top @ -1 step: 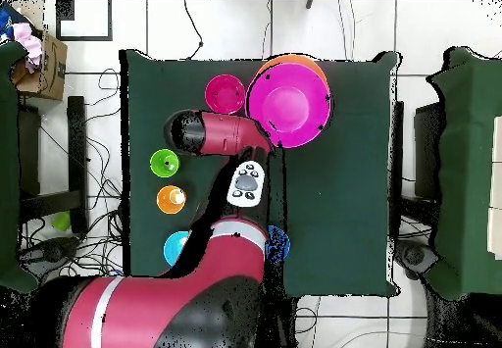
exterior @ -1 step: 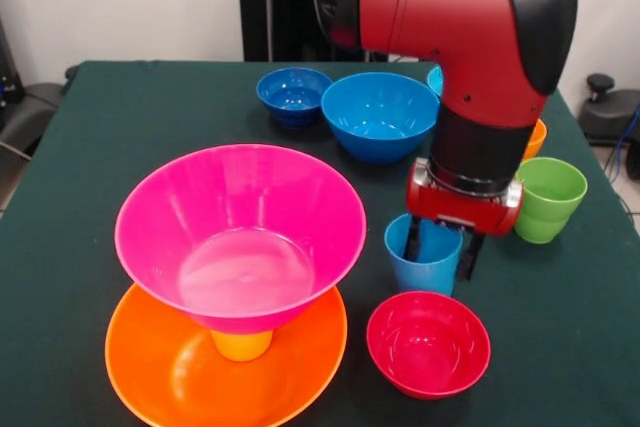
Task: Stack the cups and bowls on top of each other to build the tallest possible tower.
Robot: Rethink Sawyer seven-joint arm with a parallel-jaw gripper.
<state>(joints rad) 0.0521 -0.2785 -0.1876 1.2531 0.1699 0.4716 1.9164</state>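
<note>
Pincer (exterior @ -1 step: 440,247) | open, straddling light-blue cup (exterior @ -1 step: 425,265) rim | red bowl (exterior @ -1 step: 428,343) just beside | green cup (exterior @ -1 step: 547,199) near

arm (exterior @ -1 step: 470,27): glossy red shells | black joint caps | small screws

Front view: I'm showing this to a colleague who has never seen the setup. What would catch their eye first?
The large pink bowl dominates the near left, perched on a yellow cup standing inside the large orange bowl. To its right, the red and black arm comes down with its gripper open around the light-blue cup standing on the table, just behind the small red bowl.
</note>
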